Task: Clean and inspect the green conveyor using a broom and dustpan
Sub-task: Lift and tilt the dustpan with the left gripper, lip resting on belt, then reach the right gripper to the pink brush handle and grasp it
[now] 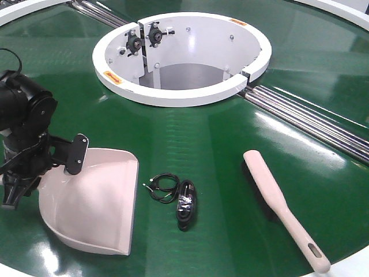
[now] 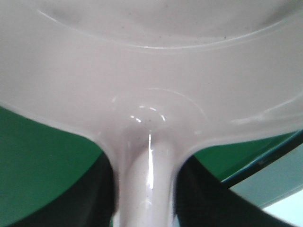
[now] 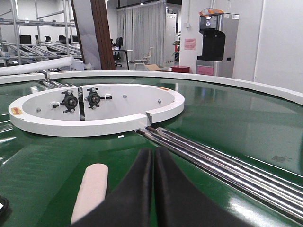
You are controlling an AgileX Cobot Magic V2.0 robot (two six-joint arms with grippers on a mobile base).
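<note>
Left hand (image 2: 147, 198) clamps the straight handle of the smooth beige dustpan (image 1: 95, 202), at near left of the glossy green conveyor table (image 1: 230, 133). Right hand (image 3: 154, 189) hovers low, its 2 dark fingers pressed together on nothing. The slim beige broom (image 1: 277, 196) lies near right.

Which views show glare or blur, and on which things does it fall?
Exterior front view: sharp overall, with pale streaks of lamp glare on the green conveyor. Left wrist view: the dustpan fills the frame, soft and out of focus, small highlights on its handle. Right wrist view: the room behind and the broom tip are sharp, but the right hand near the lens is blurred.
</note>
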